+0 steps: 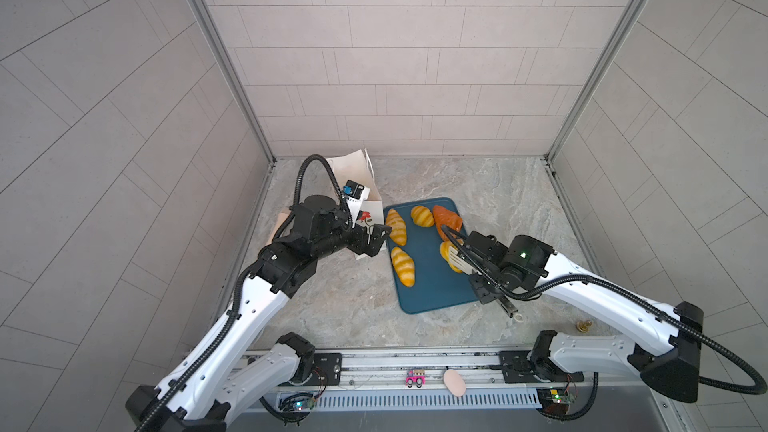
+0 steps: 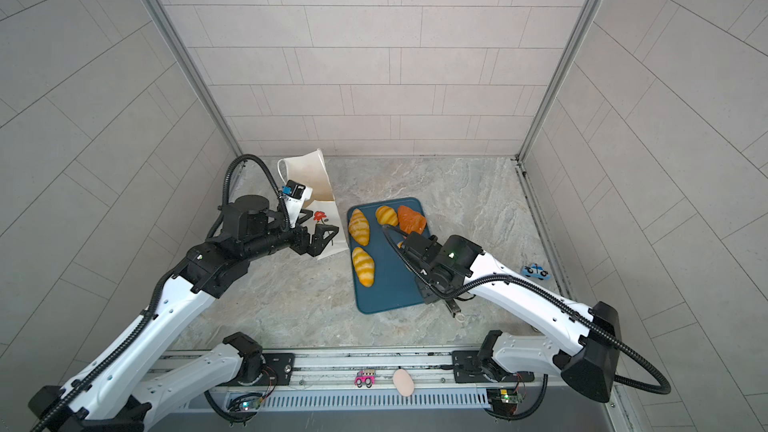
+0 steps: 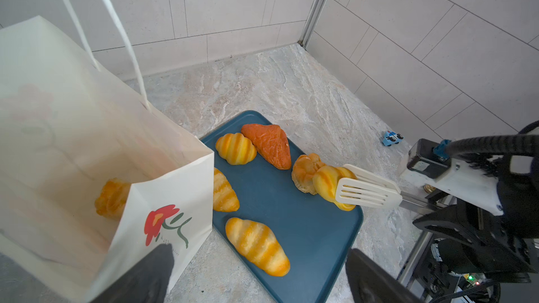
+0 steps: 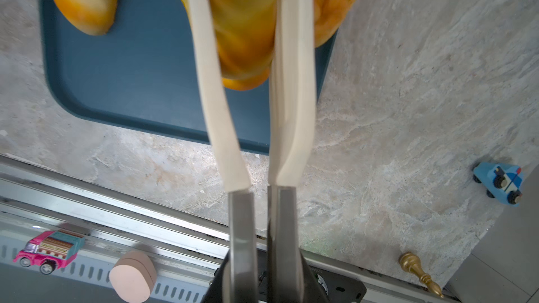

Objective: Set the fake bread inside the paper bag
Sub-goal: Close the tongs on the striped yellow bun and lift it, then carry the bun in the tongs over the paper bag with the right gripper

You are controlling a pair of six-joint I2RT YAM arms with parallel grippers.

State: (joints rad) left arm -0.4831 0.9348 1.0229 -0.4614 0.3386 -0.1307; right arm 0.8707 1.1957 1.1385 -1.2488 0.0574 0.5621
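The white paper bag [image 1: 360, 176] [image 3: 73, 141] with a red flower stands open at the back left, with one golden bread piece [image 3: 112, 198] inside. On the blue tray [image 1: 432, 292] lie two striped croissants [image 1: 396, 226] [image 1: 403, 266], a striped roll [image 1: 422, 216], the orange-brown loaf [image 1: 447, 220] and a ruffled bun [image 3: 304, 173]. My right gripper [image 1: 484, 284] [image 4: 262, 281] is shut on the metal handles of white-tipped tongs [image 3: 364, 190], which clamp a yellow roll [image 3: 329, 183] at the tray's right side. My left gripper [image 1: 376, 238] [image 3: 259, 249] is open beside the bag's front face.
A blue toy car [image 2: 536, 271] sits near the right wall. A gold chess piece [image 1: 584, 325] stands at the front right. A pink toy truck [image 1: 415, 379] and a pale pink egg shape [image 1: 454, 382] rest on the front rail.
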